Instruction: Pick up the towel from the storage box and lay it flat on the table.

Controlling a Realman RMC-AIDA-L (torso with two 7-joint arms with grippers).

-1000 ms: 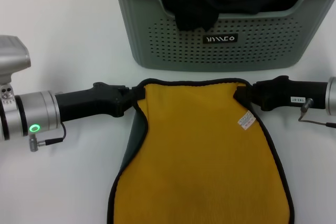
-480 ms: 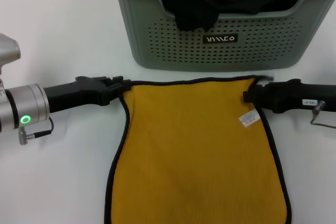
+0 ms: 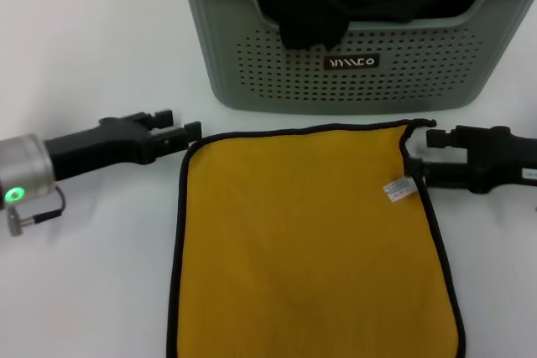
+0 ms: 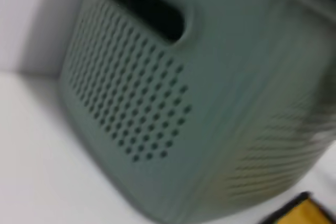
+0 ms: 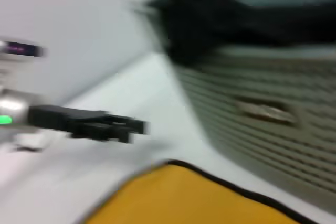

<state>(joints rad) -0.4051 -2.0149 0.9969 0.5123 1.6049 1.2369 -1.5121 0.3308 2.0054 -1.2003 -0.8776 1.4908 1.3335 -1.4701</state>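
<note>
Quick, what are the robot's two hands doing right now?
Left gripper: open, empty, just off the towel's corner.
Right gripper: open, empty, beside the towel's other corner.

Head view looks down; both low wrist views share the storage box (image 3: 352,56).

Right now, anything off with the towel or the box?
Mostly fine. The towel lies flat on the table, yellow face up, in front of the storage box. One oddity: its far right corner curls up slightly. A black cloth droops over the box's front rim.
</note>
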